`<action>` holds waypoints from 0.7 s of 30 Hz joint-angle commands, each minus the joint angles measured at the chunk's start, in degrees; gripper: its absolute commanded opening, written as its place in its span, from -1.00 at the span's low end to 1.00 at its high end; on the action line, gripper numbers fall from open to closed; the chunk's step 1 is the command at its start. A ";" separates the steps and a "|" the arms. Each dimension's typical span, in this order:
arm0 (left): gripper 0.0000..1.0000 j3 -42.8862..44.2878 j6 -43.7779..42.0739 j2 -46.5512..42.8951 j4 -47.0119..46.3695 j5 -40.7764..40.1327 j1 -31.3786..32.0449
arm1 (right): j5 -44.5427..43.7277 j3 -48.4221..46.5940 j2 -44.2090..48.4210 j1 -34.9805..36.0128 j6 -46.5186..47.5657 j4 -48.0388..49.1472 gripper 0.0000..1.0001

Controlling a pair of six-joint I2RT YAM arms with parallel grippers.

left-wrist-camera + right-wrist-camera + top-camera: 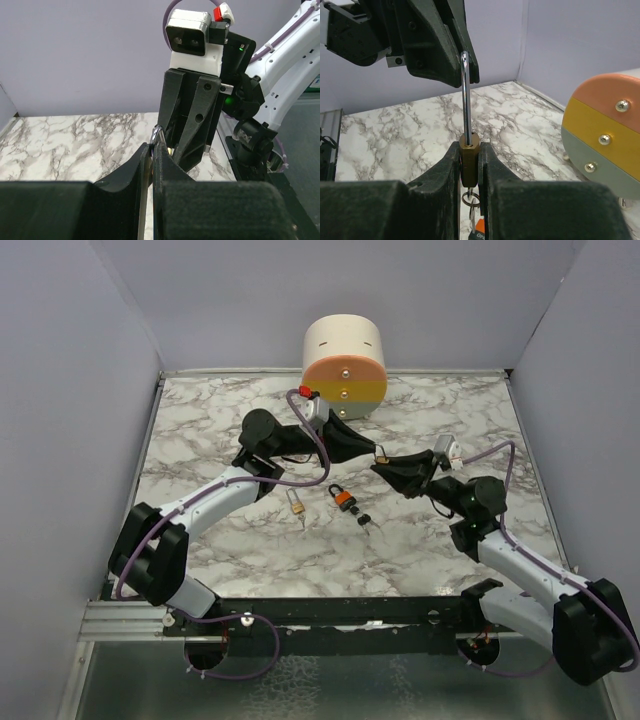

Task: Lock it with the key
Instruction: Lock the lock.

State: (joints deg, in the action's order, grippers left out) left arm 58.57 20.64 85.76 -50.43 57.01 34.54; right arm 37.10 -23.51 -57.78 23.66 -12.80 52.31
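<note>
Brass padlock [469, 161] clamped upright in right gripper [469, 152], centre frame; silvery metal shackle [465, 100] top pinched by left gripper [154, 148].

Three padlocks by my count. Two are brass: the lifted brass padlock [469, 159] and the small brass padlock [296, 502]. The third is an orange padlock [343, 500]. There is one key bunch [366, 521], black-headed, but I can't make out how many keys are on it. One round cream drum [344, 345] carries three coloured bands and three screws. Two robot arms, the left arm [200, 505] and the right arm [530, 575], so two pincers: left pincer [372, 447] and right pincer [390, 469]. One marble table [200, 430].
</note>
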 commanded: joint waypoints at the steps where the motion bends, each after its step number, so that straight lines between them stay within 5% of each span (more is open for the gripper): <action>1: -1.00 -0.19 0.46 -0.68 -0.37 3.63 1.22 | 2.31 -0.65 -0.48 0.33 -3.06 11.56 -0.97; 21: -1.00 -0.37 1.03 0.77 -0.40 5.08 2.63 | -3.34 -5.68 4.28 0.33 3.06 6.48 -0.97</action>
State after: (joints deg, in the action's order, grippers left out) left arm 58.72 21.02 85.19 -54.28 57.60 35.97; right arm 38.74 -23.90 -55.81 23.66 -12.58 54.68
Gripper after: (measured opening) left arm 0.074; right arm 0.129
